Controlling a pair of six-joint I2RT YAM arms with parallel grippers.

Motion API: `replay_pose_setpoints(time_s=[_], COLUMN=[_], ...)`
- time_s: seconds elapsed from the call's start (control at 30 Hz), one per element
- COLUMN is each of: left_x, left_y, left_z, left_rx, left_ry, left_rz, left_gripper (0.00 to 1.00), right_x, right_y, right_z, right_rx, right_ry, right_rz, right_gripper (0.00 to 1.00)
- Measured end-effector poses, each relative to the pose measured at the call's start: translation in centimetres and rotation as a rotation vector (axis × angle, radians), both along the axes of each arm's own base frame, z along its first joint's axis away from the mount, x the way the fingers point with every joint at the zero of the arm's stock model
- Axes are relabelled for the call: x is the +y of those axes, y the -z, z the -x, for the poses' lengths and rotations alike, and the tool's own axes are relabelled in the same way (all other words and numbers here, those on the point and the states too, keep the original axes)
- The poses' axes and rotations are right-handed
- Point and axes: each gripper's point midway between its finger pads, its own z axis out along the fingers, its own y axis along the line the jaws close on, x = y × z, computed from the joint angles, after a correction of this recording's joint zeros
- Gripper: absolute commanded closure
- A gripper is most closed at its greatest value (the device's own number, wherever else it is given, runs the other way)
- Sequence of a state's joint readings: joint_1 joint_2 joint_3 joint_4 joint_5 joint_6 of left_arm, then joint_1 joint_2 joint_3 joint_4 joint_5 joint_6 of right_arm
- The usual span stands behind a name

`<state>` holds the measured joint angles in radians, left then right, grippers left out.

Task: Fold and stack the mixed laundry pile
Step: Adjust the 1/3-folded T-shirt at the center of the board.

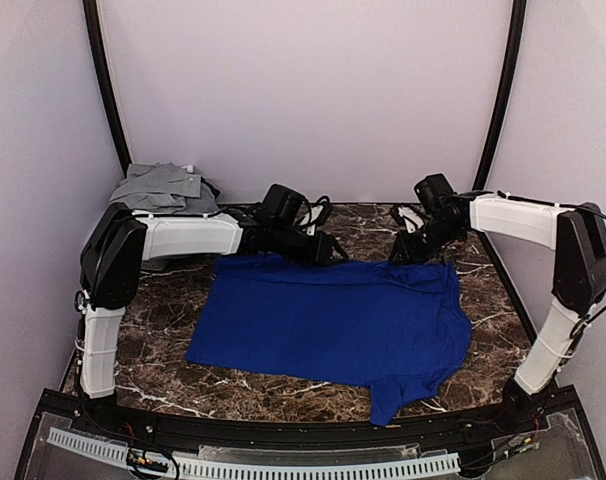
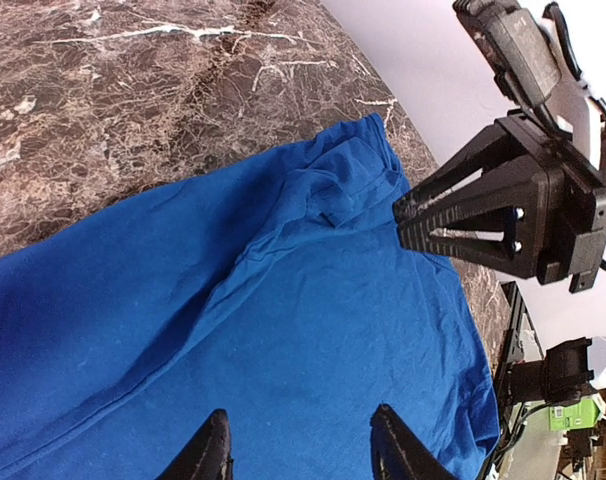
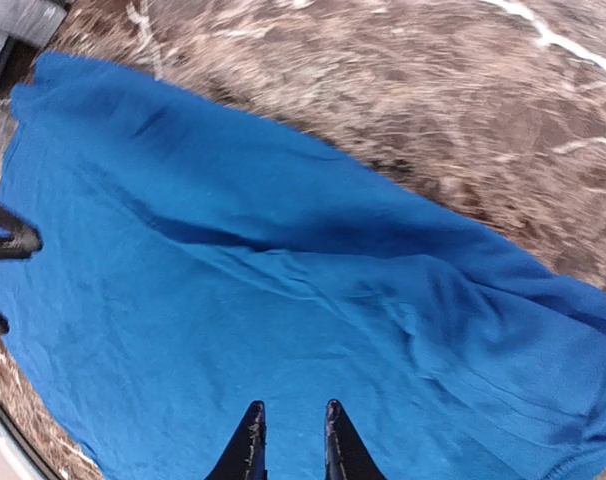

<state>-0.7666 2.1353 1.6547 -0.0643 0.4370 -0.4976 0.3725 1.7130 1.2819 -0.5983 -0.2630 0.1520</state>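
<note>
Left fingers point(image 2: 211, 452) apart, gripping nothing, poised over middle of far edge of blue T-shirt point(image 1: 333, 325); right fingers point(image 3: 245, 445) nearly together, thin gap between them, nothing pinched, above shirt's far right corner; shirt spread flat across middle of marble tabletop point(image 1: 163, 330), one sleeve trailing toward near edge; crumpled grey garments point(image 1: 163, 188) heaped at far left corner, apart from shirt.

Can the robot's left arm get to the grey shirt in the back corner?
Probably yes. The grey shirt lies bare in the far-left corner, just behind the left arm's forearm, with nothing on it. The left hand points away over the blue T-shirt, so it would have to swing back.
</note>
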Motion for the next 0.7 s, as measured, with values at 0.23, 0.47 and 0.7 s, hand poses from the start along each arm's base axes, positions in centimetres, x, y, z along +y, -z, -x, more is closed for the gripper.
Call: replay_pose_setpoints(time_s=[0.23,0.47,0.7], left_x=[0.4,0.3,0.4], left_y=[0.0,-0.5,-0.4], left_z=[-0.6,-0.8,-0.7], left_rx=[-0.003,-0.014,-0.012], left_ry=[-0.015,-0.015,-0.014], left_rz=[-0.004,0.002,-0.004], left_gripper=[0.54,0.54,0.54], right_x=[0.8,0.0,-0.1], right_y=[4.1,7.2,6.1], right_z=[-0.1,-0.9,-2.3], right_rx=[0.078,0.118,0.067], right_ry=[-0.017,0.008,0.025], right_rz=[0.03,0.104,0.117], right_gripper=[0.82,0.81,0.8])
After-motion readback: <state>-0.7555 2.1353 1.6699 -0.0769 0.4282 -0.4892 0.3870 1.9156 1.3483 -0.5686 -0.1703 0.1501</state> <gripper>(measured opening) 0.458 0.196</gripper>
